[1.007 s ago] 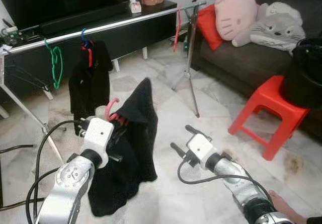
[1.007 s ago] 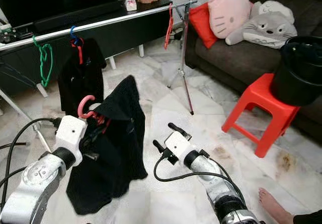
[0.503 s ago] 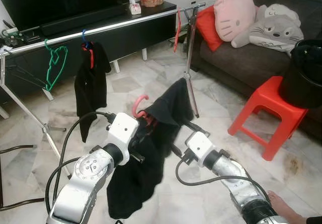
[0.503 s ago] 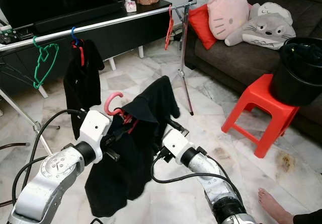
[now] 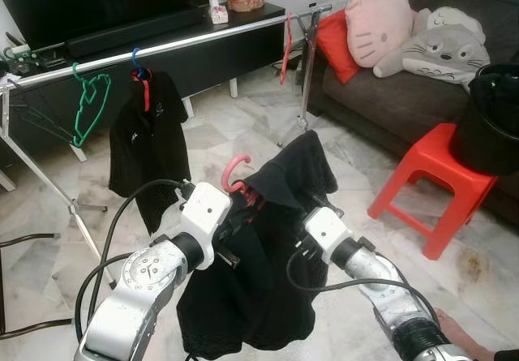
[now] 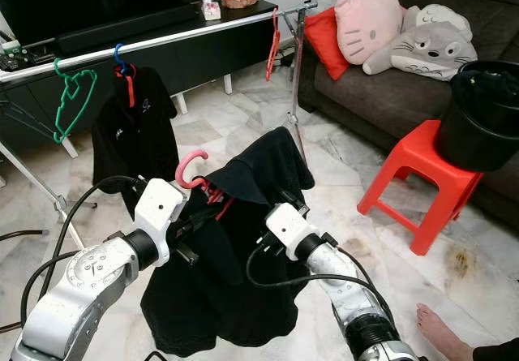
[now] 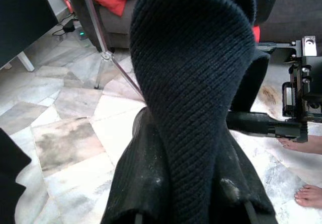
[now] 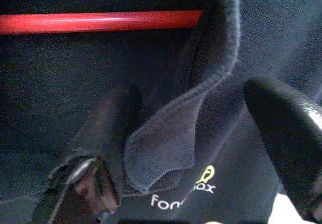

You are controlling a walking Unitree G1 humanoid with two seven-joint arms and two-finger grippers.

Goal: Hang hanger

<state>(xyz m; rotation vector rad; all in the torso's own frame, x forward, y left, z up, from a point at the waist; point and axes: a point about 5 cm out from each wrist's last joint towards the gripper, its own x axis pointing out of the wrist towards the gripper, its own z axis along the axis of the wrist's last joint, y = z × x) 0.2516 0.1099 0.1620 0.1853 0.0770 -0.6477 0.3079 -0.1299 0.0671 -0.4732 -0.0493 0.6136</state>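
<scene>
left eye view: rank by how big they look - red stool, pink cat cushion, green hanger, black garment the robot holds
1. black garment, largest, though it hangs nearest the camera
2. red stool
3. pink cat cushion, sits farther off than the stool, but their order by size is unsure
4. green hanger, smallest and thin

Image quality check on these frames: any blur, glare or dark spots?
Eye views: sharp, evenly lit, mild sheen on the floor. Left wrist view: black garment close to the lens, knit in focus. Right wrist view: dim, right tool's fingers blurred, red hanger bar soft.
</scene>
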